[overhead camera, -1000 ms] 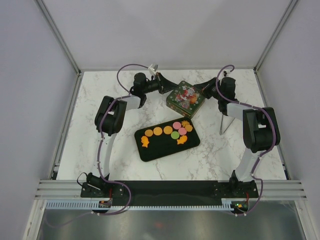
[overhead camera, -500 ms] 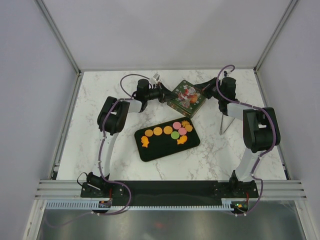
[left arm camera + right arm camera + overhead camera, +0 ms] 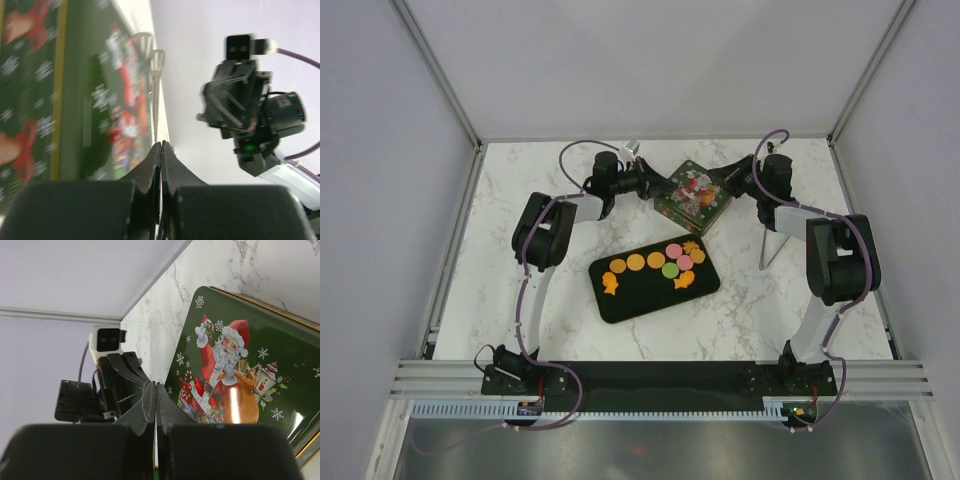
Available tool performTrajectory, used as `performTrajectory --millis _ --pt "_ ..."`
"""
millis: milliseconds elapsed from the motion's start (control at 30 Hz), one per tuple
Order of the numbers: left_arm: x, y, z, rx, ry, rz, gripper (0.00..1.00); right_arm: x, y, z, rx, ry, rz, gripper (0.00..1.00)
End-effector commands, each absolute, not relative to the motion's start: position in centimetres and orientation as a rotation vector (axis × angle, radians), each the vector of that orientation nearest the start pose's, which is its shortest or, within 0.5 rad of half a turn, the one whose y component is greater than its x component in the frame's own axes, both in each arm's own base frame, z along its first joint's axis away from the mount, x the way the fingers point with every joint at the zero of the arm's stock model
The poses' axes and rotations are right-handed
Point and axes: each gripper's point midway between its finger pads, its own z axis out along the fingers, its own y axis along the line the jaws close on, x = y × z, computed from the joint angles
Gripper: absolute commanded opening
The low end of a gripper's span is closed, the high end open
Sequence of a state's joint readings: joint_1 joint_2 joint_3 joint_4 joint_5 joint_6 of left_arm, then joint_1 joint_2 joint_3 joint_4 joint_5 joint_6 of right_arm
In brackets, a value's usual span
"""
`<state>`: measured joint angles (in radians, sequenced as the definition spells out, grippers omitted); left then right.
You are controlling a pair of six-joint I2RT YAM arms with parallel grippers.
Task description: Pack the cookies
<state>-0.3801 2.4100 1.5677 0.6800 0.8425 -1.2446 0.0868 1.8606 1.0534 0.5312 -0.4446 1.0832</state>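
A black rectangular tray (image 3: 610, 303) lies near the middle of the marble tabletop (image 3: 500, 290), turned slightly askew. The cookies (image 3: 660, 264) sit on it in a loose row along its far side: orange rounds, two orange fish, an orange flower, two pink pieces and one green.

Toward the far edge stands a square green tin (image 3: 692, 194) with a gold rim. Its lid is on and shows Santa with a sack, amid snowflakes. No writing on it can be read.

The left gripper (image 3: 657, 187) is at the tin's left corner, its jaws pressed together on nothing. The right gripper (image 3: 725, 180) is at the tin's right corner, likewise closed and empty. Whether either touches the tin cannot be told.

Plain white walls (image 3: 650, 60) enclose the tabletop.
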Motion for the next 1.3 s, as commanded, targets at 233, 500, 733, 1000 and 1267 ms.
performTrajectory --millis 233,500,733,1000,1267 --pt "49.2 -37.4 20.2 0.086 1.887 -1.828 0.02 50.8 14.9 17.5 0.576 1.835 1.208 0.00" --pt "48.4 -36.8 7.3 -0.116 2.066 -1.877 0.02 50.1 14.9 16.0 0.578 1.864 1.202 0.00" --pt "47.3 -36.2 4.4 -0.192 2.127 -1.876 0.02 49.8 14.9 14.8 0.584 1.882 1.202 0.00" --pt "47.7 -36.0 7.6 -0.101 2.087 -1.839 0.02 50.1 15.0 15.1 0.573 1.880 1.217 0.00" --pt "48.5 -35.1 18.3 0.088 1.909 -1.797 0.02 50.7 13.8 16.9 0.522 1.882 1.138 0.02"
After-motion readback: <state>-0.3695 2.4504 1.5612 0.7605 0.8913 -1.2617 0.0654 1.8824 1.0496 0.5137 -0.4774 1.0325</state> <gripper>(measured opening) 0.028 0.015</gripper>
